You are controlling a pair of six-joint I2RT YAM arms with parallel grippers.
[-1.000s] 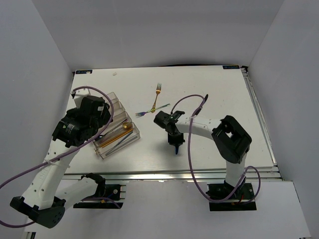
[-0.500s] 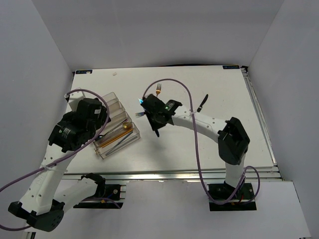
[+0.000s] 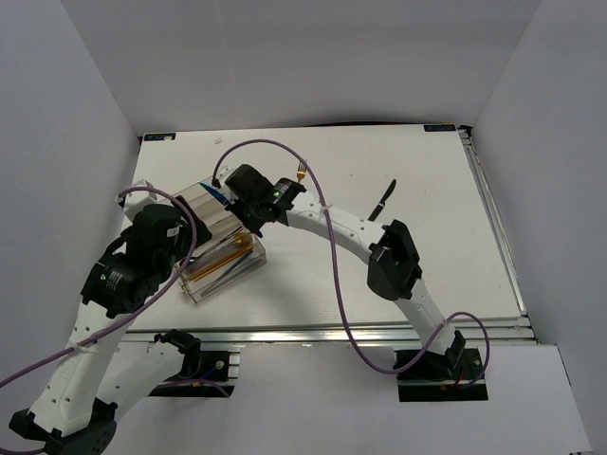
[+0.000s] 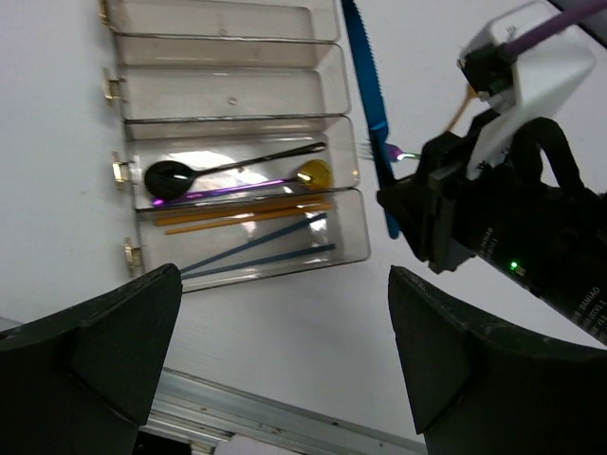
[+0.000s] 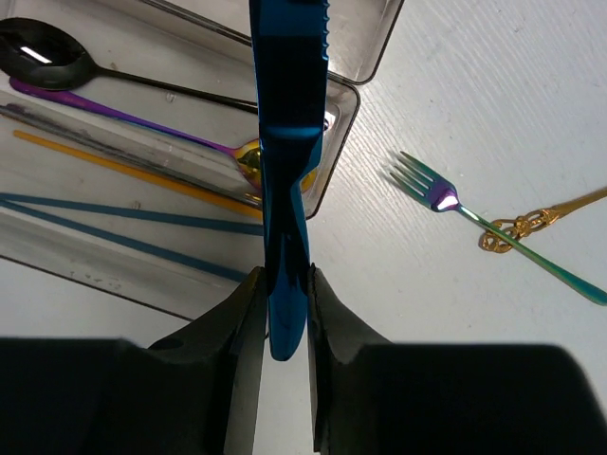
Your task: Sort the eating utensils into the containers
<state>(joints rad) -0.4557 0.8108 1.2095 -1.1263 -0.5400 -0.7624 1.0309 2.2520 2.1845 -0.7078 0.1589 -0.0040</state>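
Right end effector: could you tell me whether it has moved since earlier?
Yes. The right end effector, holding the blue knife, swung left, reaching the organiser tray.

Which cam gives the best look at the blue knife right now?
Left wrist. The blue knife runs side-on, serrations clear, by the end of the tray. Right wrist shows it close but foreshortened, clamped in the right tool, tip cropped. Top external shows only a blue sliver by the tray.

The right claw (image 5: 285,308) and blue knife (image 5: 287,142) overhang one end of the tray (image 4: 228,95), blocking that side.
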